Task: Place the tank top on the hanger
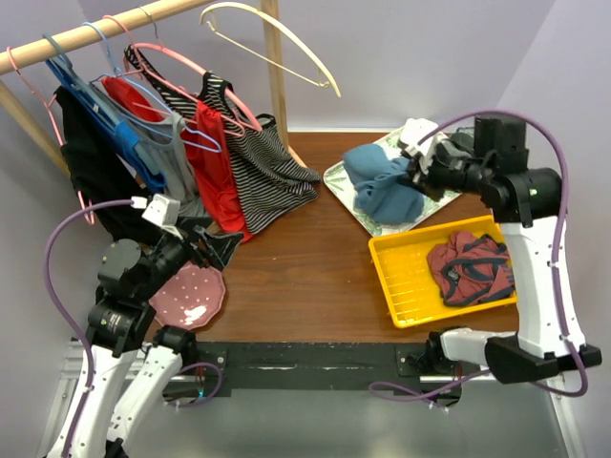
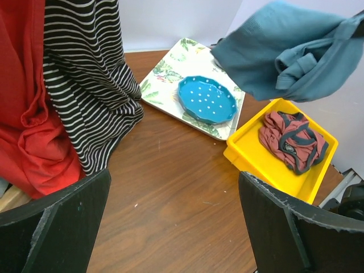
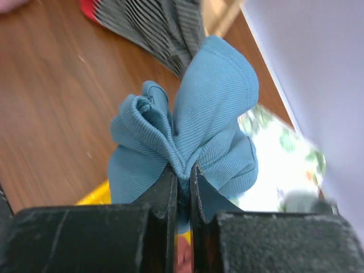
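- Right wrist view: right gripper (image 3: 182, 170) has its fingers pressed together on a bunched fold of the tank top (image 3: 187, 131), so the cloth is pinched, not draped.
- Left wrist view shows the tank top (image 2: 284, 51) hanging clear above the leaf-print tray (image 2: 162, 85). Judgement: it is lifted so it can travel to the rack without dragging.
- Top external: the hanger (image 1: 325, 72) sits empty on the wooden rail (image 1: 95, 29), well apart from the tank top, with the table between them.
- Left gripper (image 2: 175, 187) has its fingers spread wide and holds nothing. It sits well above the table, near the striped garment (image 2: 91, 79).
- Judgement: a wadded grip won't thread a hanger arm. The open left gripper looks staged to take a strap and spread the neck.
- Risk: the crowded rail could snag.
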